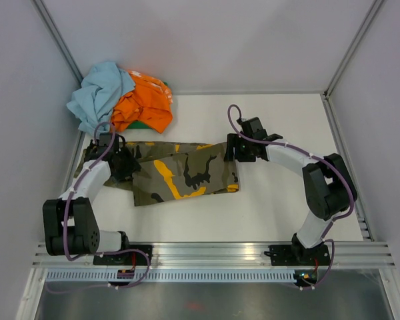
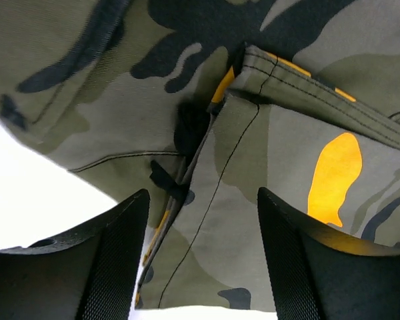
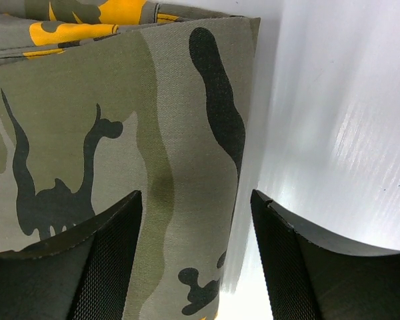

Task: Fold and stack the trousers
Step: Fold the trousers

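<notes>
We see the olive, black and orange-yellow camouflage cargo trousers (image 1: 187, 175) lying folded lengthwise at centre frame. The left gripper (image 2: 203, 200) and right gripper (image 3: 197, 197) hover over opposite ends, fingers spread, pinching nothing, likely ready for the next fold.

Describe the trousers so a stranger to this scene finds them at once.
On the white table, a flat cloth lies between the left gripper and the right gripper. These are the trousers: olive, black and yellow camouflage, unlike the light blue garment and the orange garment heaped in the far left corner.
</notes>
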